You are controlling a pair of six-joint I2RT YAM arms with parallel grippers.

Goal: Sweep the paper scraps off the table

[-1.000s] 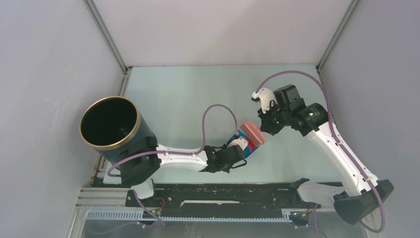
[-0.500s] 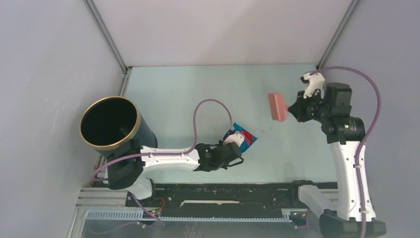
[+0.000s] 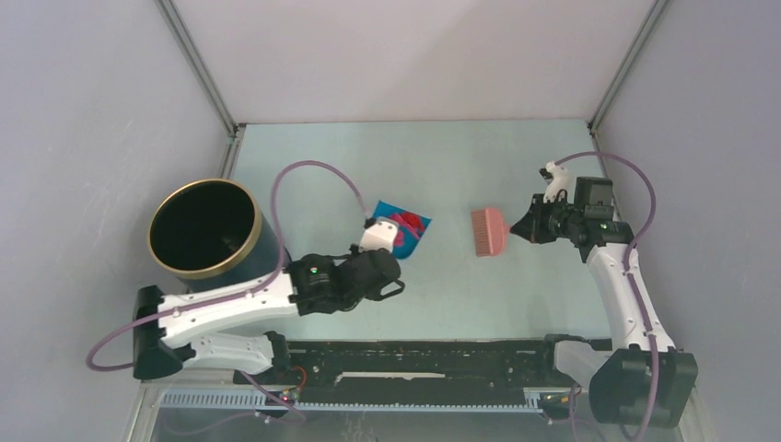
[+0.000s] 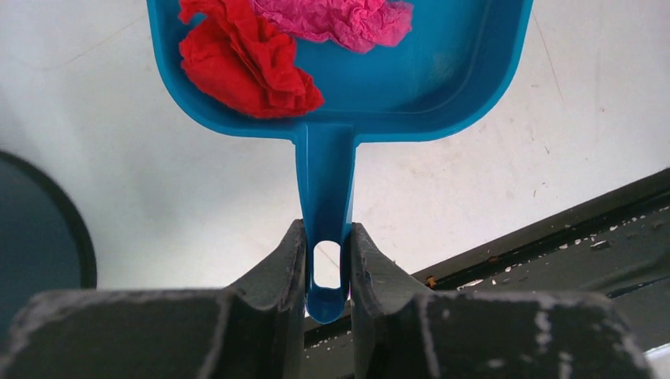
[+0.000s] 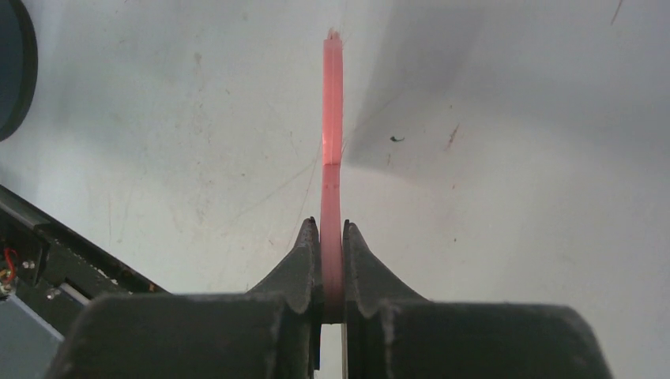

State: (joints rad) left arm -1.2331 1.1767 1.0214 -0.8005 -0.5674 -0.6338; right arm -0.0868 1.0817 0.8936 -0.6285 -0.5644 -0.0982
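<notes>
My left gripper (image 4: 327,237) is shut on the handle of the blue dustpan (image 4: 411,71), which hangs above the table (image 3: 460,276) near its middle. In the pan lie the paper scraps: a red one (image 4: 249,67) and a magenta-pink one (image 4: 340,20). From above, the dustpan (image 3: 389,210) shows the scraps (image 3: 408,222) inside it, with the left gripper (image 3: 379,241) at its near end. Further right, my right gripper (image 5: 331,233) is shut on the thin handle of the pink brush (image 5: 333,103). The brush (image 3: 488,230) is held over the table's right half by the right gripper (image 3: 523,226).
A black bin with a gold rim (image 3: 204,228) stands at the table's left side, close beside the left arm. A black rail (image 3: 433,354) runs along the front edge. Grey-white walls close in the back and both sides.
The left arm has carried the dustpan with the scraps up and leftward, toward the bin. The right arm has pulled the brush away from the pan, to the right side.
</notes>
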